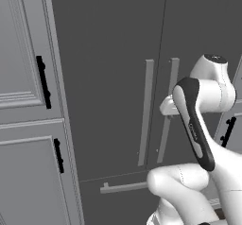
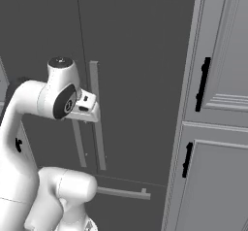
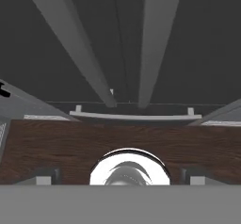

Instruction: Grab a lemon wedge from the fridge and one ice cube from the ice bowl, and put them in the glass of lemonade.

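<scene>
Tool [image 3: 120, 178] is looking down along the front of the fridge [image 1: 118, 54], and in the hand view its two small fingertips [image 3: 44, 176] sit wide apart at the bottom edge with nothing between them, so it's spread open and holding nothing. From the base cameras you mostly get the arm's wrist [image 2: 82, 106] parked right up against the fridge doors, close to the two long pale bar handles [image 1: 146, 110], but I can't tell whether it's actually touching one.

Fridge itself is shut: both dark grey doors closed, the seam running straight down between the handles, and the lower drawer underneath with its own horizontal handle [image 1: 124, 187]. In the hand view the two door handles fan out upward from the middle, the drawer handle [image 3: 132, 116] runs crosswise below them, and below that there's a strip of dark wood floor [image 3: 56, 148].

Light grey panelled cabinets flank the fridge. Left base view has them on the left with black handles [image 1: 43, 82], right base view has them on the right [image 2: 218, 128], also with black handles.

Arm's white elbow bulges up in the lower part of both base views, and a dark padded link [image 1: 196, 125] crosses in front of the right door in the left base view.
</scene>
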Controlling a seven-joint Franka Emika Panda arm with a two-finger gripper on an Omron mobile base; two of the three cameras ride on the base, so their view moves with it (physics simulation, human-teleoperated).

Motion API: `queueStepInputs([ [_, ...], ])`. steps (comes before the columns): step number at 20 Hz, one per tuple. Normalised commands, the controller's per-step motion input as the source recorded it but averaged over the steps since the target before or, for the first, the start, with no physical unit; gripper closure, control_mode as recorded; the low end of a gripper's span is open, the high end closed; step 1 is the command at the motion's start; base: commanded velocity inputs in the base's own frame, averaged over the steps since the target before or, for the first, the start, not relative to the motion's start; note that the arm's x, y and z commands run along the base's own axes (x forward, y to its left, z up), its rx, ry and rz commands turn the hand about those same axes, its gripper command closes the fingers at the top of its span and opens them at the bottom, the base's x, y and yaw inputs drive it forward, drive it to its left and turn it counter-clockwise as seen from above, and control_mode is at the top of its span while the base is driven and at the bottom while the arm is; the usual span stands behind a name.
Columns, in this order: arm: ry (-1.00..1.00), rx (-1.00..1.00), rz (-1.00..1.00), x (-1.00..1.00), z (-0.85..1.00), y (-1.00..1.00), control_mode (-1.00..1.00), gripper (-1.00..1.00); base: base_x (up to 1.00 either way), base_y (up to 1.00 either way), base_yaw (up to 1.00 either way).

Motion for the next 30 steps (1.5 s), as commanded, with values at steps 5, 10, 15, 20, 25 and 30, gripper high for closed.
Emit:
queueStepInputs([
  [5, 0.0, 0.0, 0.0, 0.0, 0.0, 0.0, 1.0, -1.0, -0.64, 0.59, 0.17],
  [10, 0.0, 0.0, 0.0, 0.0, 0.0, 0.0, 1.0, -1.0, -0.3, 0.46, 0.14],
  [15, 0.0, 0.0, 0.0, 0.0, 0.0, 0.0, 1.0, -1.0, 0.05, 0.31, 0.44],
  [20, 0.0, 0.0, 0.0, 0.0, 0.0, 0.0, 1.0, -1.0, 0.22, 0.27, 0.82],
  [25, 0.0, 0.0, 0.0, 0.0, 0.0, 0.0, 1.0, -1.0, 0.0, 0.22, 0.96],
  [30, 0.0, 0.0, 0.0, 0.0, 0.0, 0.0, 1.0, -1.0, 0.13, 0.4, 0.9],
])
